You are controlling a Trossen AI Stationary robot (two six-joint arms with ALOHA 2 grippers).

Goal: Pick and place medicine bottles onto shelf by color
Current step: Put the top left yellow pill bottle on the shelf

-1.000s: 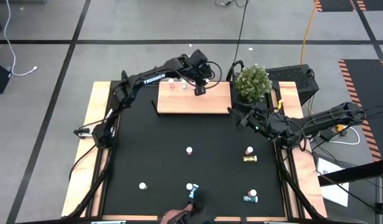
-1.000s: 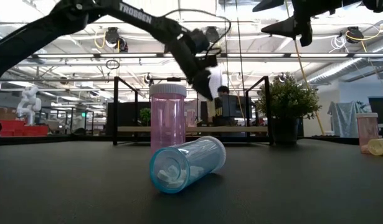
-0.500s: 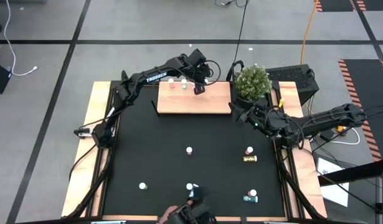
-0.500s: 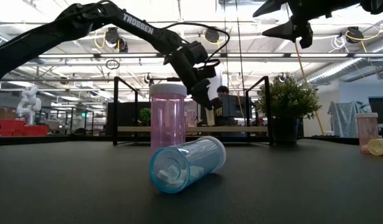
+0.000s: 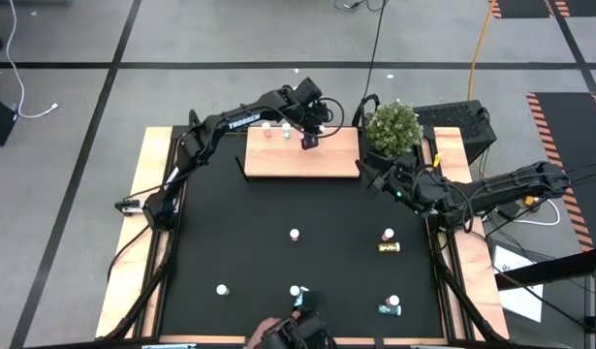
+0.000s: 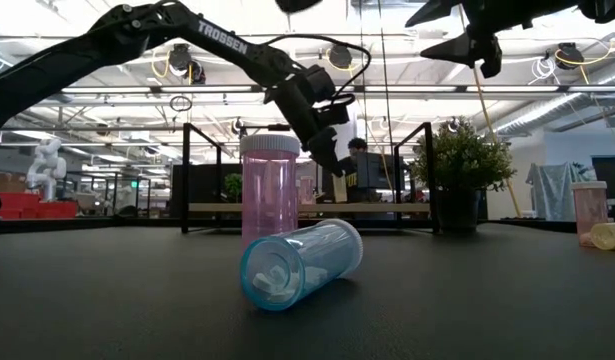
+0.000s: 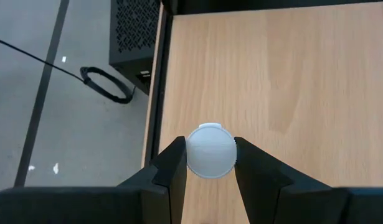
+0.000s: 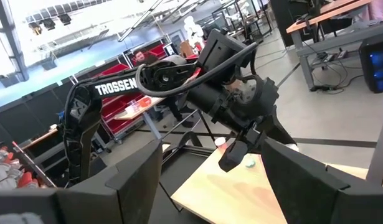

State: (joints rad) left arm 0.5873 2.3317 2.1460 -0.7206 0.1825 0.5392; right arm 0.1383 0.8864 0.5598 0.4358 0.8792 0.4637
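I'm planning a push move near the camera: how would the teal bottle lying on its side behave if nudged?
The teal bottle lies on its round side on the black mat, so it would probably roll rather than slide. Its clear body shows only a few white pills, so it is likely light and easily sent off. Rolling back, it might bump the upright pink bottle, which could tip.

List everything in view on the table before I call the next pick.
shelf: one, light wood, far edge of the mat.
shelved bottles: two, one pink, one teal, far left part of the shelf.
loose bottles: about eight, white-capped, spread over the mat's near half.
pink bottle: one, upright, near edge.
teal bottle: one, lying in front of the pink one.
yellow bottle: one, lying, right side.
plant: one, green, right of the shelf.
mat: one, black.
left tool: shut on a held bottle, white cap, over the shelf.
right tool: open, near the plant.
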